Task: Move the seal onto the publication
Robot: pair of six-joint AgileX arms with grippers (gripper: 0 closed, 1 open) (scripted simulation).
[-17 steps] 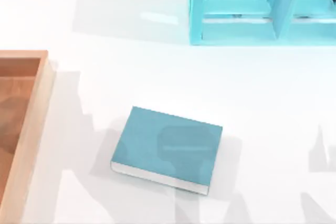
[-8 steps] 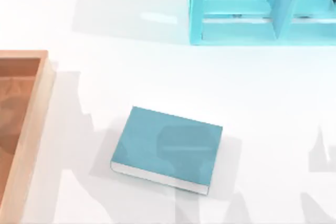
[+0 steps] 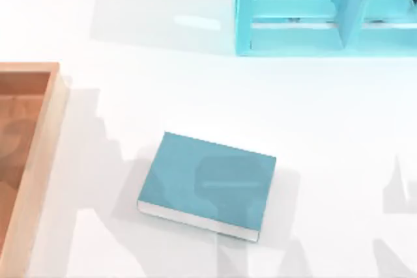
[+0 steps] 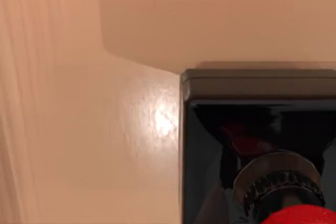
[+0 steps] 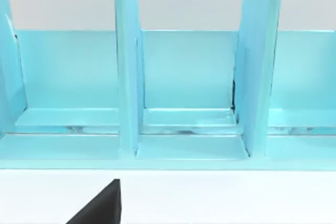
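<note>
The left arm's camera hangs close above the seal [image 4: 257, 145]. The left pincer's state, apart or together, cannot be told from these pictures. The seal stands upright on a pale wooden floor. Its square black base is glossy and has a raised rim. A knurled metal collar [image 4: 278, 182] rises from the middle of the base, and the red knob [image 4: 302, 216] sits on top of the collar. A soft shadow lies on the wood on the far side of the base.

That wood matches the floor of the wooden tray [image 3: 45, 135], which lies at the left edge of the bench [image 3: 195, 83] and runs from mid-depth to the near edge.

One black finger [image 5: 102, 208] of the right pincer shows as a dark wedge over the white bench. Whether that pincer is apart or together cannot be told. It faces the light-blue shelf unit [image 5: 184, 77], whose upright dividers split it into open compartments. The shelf unit [image 3: 293, 11] stands at the far right of the bench.

The publication [image 3: 208, 183] lies flat near the middle of the bench, towards the near side and well apart from the tray. It is turned slightly askew, and its white page edges face the near side. Only a faint shadow lies on its teal cover.
</note>
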